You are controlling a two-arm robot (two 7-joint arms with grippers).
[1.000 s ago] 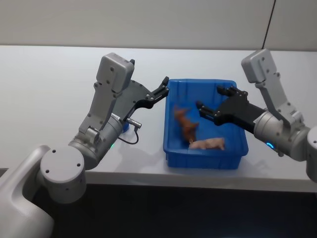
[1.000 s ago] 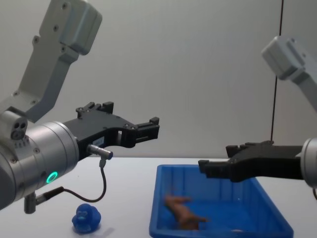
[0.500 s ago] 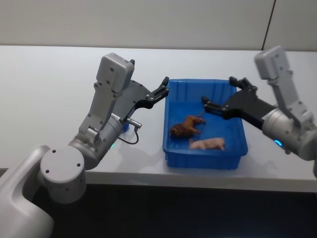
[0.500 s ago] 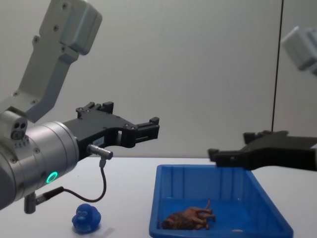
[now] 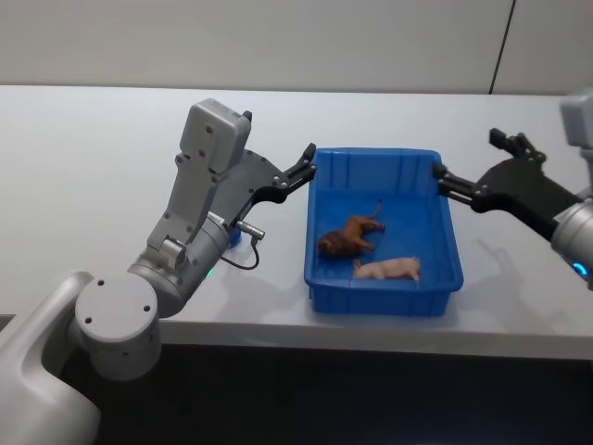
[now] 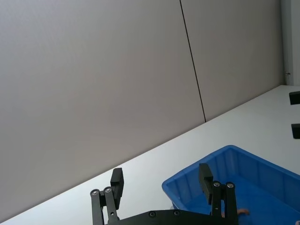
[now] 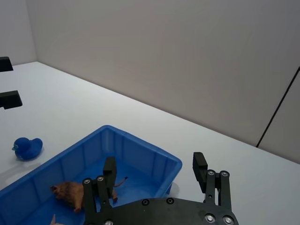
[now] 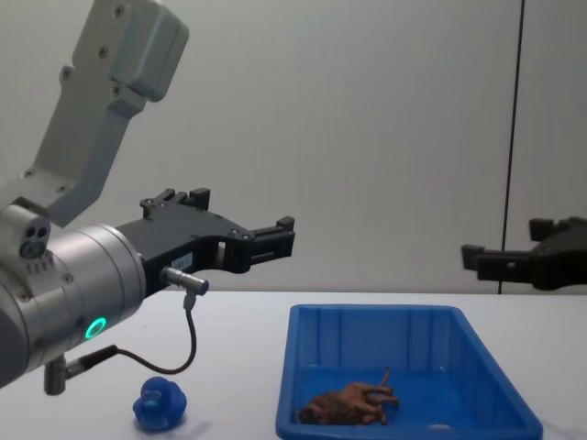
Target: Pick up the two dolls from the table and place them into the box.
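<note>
Right gripper withdrawn past box's right rim, left gripper near left rim, each spread apart.

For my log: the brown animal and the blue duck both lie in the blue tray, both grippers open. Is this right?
No: the blue duck sits on the table beside the blue tray, as the chest view shows. The brown animal is inside; the left gripper and right gripper are open.
</note>
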